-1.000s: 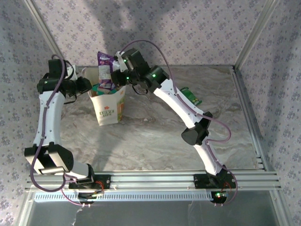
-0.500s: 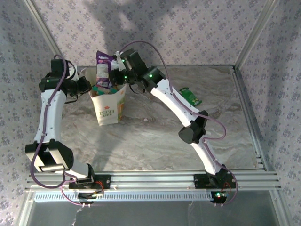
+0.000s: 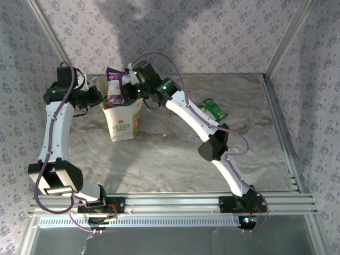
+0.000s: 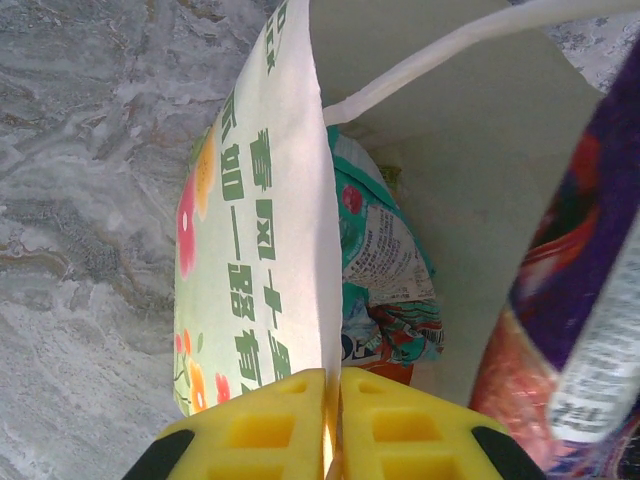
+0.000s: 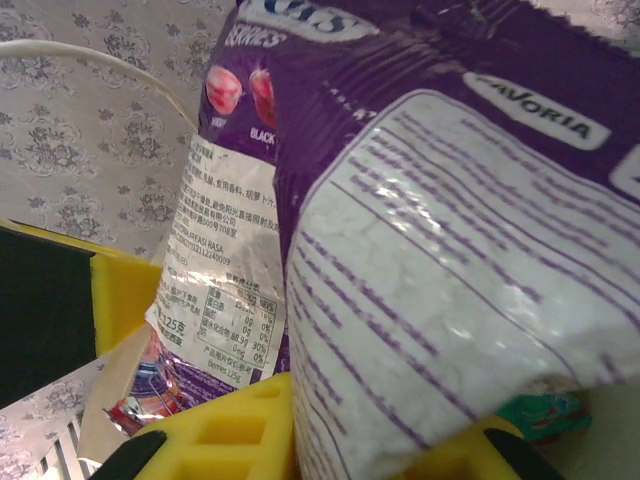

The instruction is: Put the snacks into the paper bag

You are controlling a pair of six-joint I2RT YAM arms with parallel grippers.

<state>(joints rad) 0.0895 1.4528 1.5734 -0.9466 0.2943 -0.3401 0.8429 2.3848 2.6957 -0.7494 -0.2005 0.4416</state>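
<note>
Teal packet lies half-hidden inside paper bag.

Grey marbled tabletop — floral-patterned walls around it, aluminium rail in front.

The left arm is being held upright and bent at the elbow, with the left gripper being pointed rightward, its fingers pressed almost together. The right arm is being stretched far leftward, with the right gripper being clamped, its fingers narrowly parted.
</note>
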